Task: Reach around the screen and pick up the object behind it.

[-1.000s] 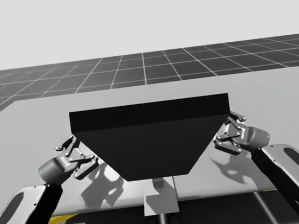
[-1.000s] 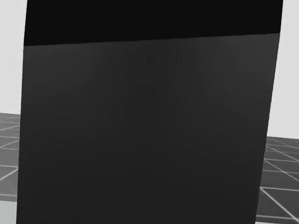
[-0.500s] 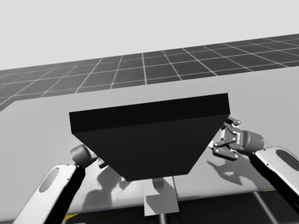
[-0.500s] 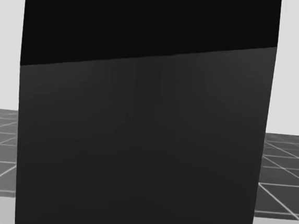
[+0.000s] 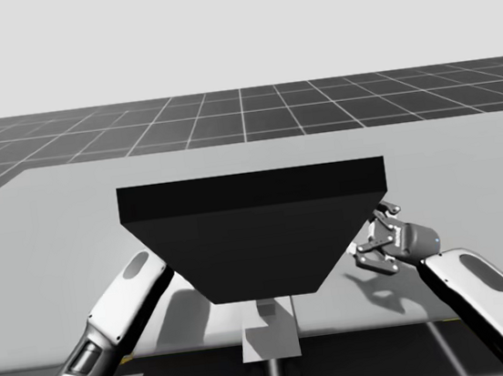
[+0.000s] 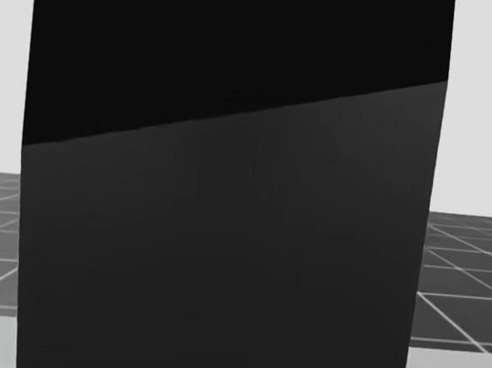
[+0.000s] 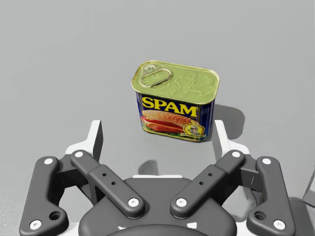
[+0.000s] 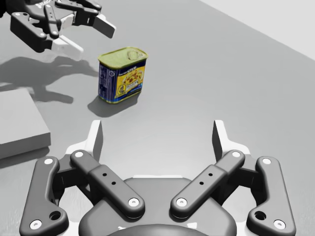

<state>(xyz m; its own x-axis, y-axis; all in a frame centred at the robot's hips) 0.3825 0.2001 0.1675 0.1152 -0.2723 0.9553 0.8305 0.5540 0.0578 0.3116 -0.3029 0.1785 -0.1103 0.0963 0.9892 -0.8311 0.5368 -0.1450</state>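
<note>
A tall, flat, matt black screen (image 5: 257, 233) stands upright across the middle of a plain grey table (image 5: 51, 203) and blocks most of the robot's head view. From the high camera, the robot's white and grey left arm (image 5: 125, 314) reaches past the screen's left edge, with its hand hidden behind the panel. Behind the screen, a small rectangular blue tin with a yellow-green ring-pull lid (image 7: 175, 101) stands upright on the table. The left gripper (image 7: 157, 135) has its two pale fingers spread wide apart. The tin sits just ahead of them, in line with the gap, and neither finger touches it. The right gripper (image 8: 157, 135) is beside the screen's right edge, and its fingers are also spread wide with nothing between them. In its wrist view the tin is well ahead of it, with the left gripper hanging just beyond the tin. A flat pale grey slab (image 8: 19, 123) lies on the table off to one side, apart from the tin.
</note>
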